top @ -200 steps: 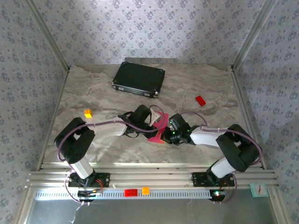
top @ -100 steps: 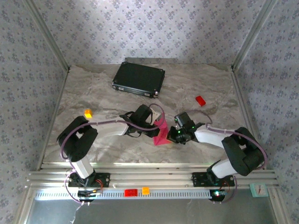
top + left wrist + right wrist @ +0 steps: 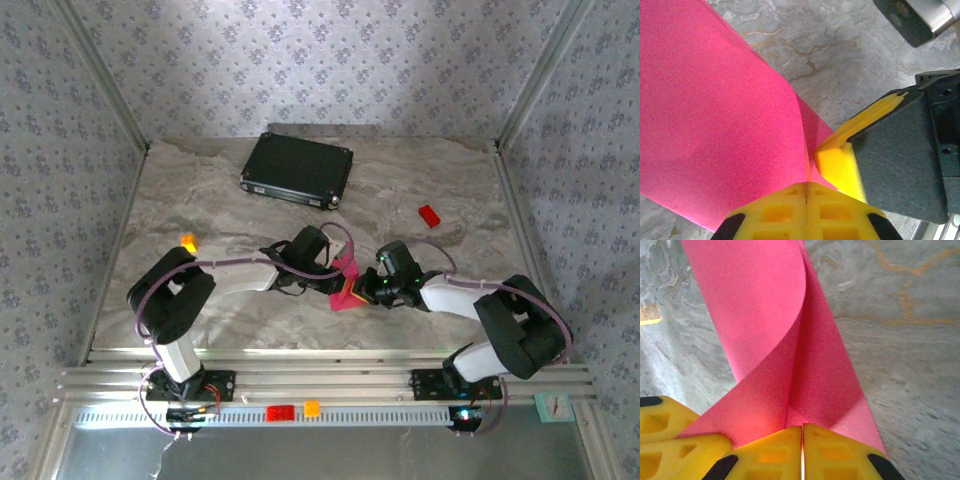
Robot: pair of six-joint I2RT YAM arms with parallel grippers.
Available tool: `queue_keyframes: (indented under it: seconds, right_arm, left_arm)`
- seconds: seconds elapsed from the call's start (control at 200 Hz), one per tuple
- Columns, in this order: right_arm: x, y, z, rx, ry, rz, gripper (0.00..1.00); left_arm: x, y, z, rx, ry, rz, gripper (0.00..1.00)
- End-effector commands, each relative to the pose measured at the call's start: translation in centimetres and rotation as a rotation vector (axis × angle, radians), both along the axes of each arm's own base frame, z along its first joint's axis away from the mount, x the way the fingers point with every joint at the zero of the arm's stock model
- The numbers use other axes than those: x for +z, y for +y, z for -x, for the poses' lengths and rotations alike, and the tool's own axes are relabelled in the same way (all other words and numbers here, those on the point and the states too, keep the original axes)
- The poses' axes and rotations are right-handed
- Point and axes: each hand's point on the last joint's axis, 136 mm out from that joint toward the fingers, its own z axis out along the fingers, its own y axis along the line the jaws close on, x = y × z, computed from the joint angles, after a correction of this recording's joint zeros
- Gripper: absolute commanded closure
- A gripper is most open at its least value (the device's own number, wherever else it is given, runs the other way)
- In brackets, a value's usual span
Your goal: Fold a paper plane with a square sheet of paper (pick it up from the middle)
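The square sheet of magenta-pink paper (image 3: 346,281) hangs bent between both grippers near the middle of the table. My left gripper (image 3: 335,266) is shut on the paper (image 3: 715,125); its yellow pads meet at the fold (image 3: 806,186). From the other side, my right gripper (image 3: 368,287) is slightly open at the paper, where the sheet (image 3: 800,365) curls into a loose roll above the pads (image 3: 802,429). The right gripper's yellow finger (image 3: 840,165) shows close beside the left jaws. No finished paper plane shape is visible.
A black case (image 3: 297,169) lies at the back of the marble table (image 3: 200,200). A small red block (image 3: 429,215) sits at the right, a tiny orange cube (image 3: 187,241) at the left. Metal rails (image 3: 320,380) run along the near edge.
The paper has been lifted and pinched narrower between the grippers. The right gripper shifted right; the left arm edged slightly to the right.
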Motion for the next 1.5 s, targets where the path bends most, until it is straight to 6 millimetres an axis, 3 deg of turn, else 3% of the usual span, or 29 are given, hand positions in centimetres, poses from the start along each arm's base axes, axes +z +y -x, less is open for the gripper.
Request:
queue_keyframes:
  seconds: [0.0,0.18,0.3,1.499]
  right_arm:
    - [-0.2,0.6,-0.1,-0.016,0.015,-0.023,0.89]
    - [-2.7,-1.4,1.2,-0.035,0.098,0.093,0.91]
    - [-3.2,-2.1,1.7,-0.041,0.112,0.119,0.92]
    - [-3.0,-1.9,1.7,-0.03,0.118,0.11,0.92]
  left_arm:
    - [1.0,-0.7,-0.5,-0.013,-0.025,0.013,0.97]
    - [1.1,-0.3,-0.8,-0.016,-0.032,-0.001,0.97]
    - [1.1,0.1,-1.1,-0.021,-0.034,-0.01,0.97]
    - [-1.8,2.0,-2.5,-0.044,-0.1,-0.201,0.96]
